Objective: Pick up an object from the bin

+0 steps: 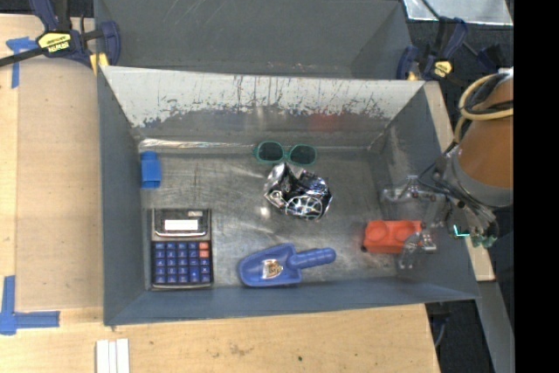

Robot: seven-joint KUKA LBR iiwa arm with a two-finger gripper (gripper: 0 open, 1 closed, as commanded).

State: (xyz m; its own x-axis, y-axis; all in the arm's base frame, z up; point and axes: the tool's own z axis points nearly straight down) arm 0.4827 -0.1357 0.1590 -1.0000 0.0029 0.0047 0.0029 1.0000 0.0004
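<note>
Gripper (407,227) at red block (383,237), rt side.

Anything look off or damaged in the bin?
Only the crumpled black-and-silver wrapper mid-bin looks crushed, and it may simply be like that. The blue calculator, blue scoop, green glasses and the red block beside the gripper lie flat. Nothing spilled.
</note>
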